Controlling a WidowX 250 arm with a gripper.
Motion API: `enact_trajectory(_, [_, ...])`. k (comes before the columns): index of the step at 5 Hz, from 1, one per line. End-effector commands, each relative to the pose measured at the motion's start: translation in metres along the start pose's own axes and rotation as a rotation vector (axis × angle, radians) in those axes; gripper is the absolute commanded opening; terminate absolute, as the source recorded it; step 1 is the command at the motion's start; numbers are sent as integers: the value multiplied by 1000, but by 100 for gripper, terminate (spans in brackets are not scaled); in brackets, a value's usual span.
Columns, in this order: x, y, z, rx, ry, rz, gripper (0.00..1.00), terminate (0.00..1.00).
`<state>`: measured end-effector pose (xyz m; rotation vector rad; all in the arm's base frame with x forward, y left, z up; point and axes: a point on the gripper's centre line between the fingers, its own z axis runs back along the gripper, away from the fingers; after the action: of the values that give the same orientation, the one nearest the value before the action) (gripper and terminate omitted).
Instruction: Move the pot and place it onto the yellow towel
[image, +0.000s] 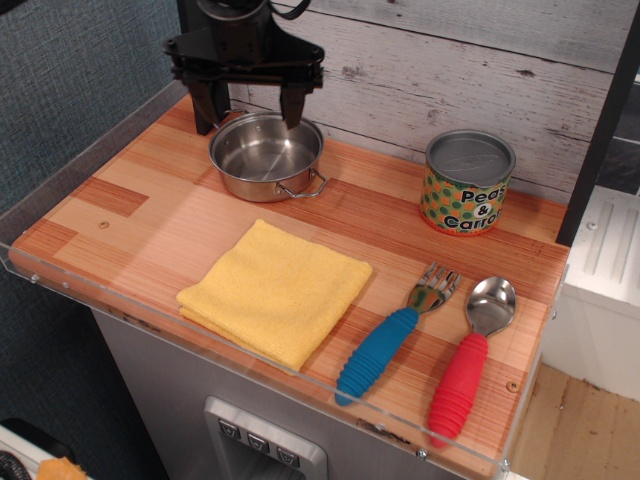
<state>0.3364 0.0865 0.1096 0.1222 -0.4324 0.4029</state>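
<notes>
Pot (266, 155) upright — behind yellow towel (275, 290)

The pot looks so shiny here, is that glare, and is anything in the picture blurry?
In the one view, observation.image, the pot shows soft bright reflections inside its bowl, not blinding glare. The spoon bowl and fork head gleam too. The open gripper above the pot's back rim, the yellow towel and the can's lettering all look sharp. Shadows are faint.
</notes>
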Motion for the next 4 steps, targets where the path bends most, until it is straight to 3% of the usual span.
enact_trajectory(1, [54,-31,-25,-85,-53,17,100,0])
enact_trajectory(2, [55,-45,-44,-63,-6,-14,100,0])
enact_trajectory(4, [43,-54,-60,-94,88,-53,100,0])
